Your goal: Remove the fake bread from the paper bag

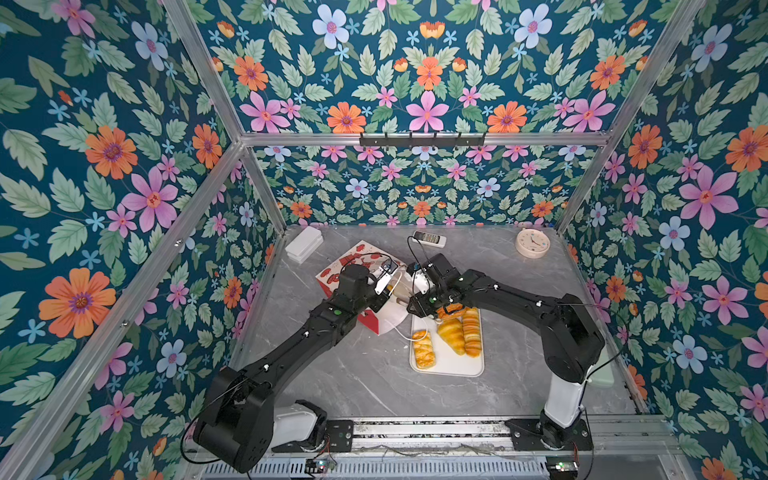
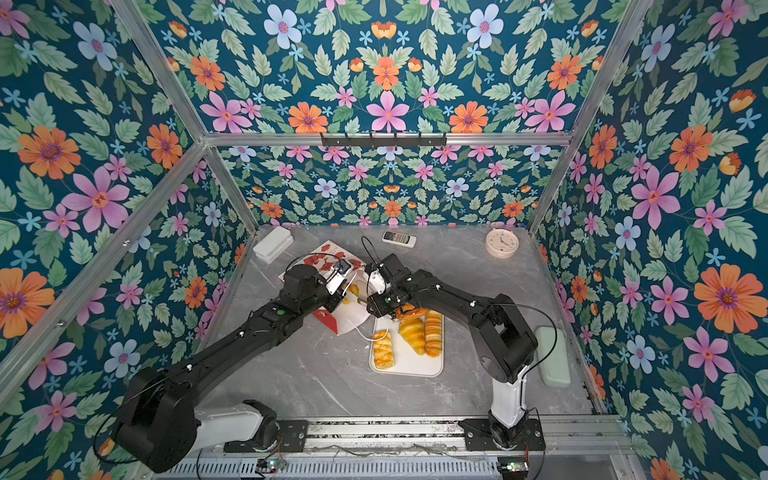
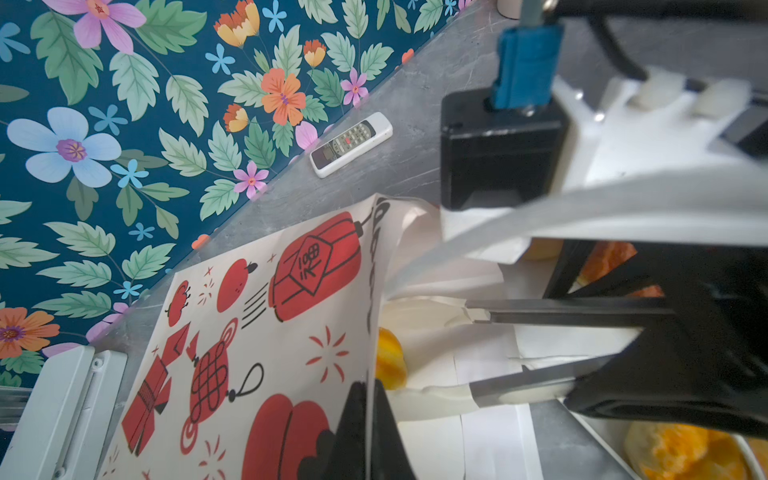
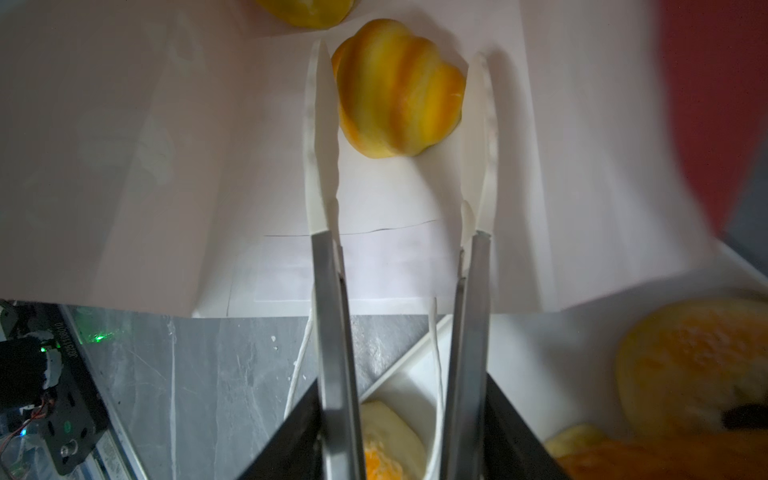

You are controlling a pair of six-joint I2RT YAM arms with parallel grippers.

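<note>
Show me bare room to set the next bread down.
The tray: only its near end, between the plaited piece, croissant, ridged loaf and the near rim. The tabletop: the patch between tray and front rail. Crowded: the tray's far end, under the right arm by the paper bag's mouth.

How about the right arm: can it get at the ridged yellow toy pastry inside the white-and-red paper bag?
Probably yes: the right tool is open inside the paper bag, a finger on each side of the pastry, nothing between. The left tool, shut on the bag's wall, holds the mouth open.
</note>
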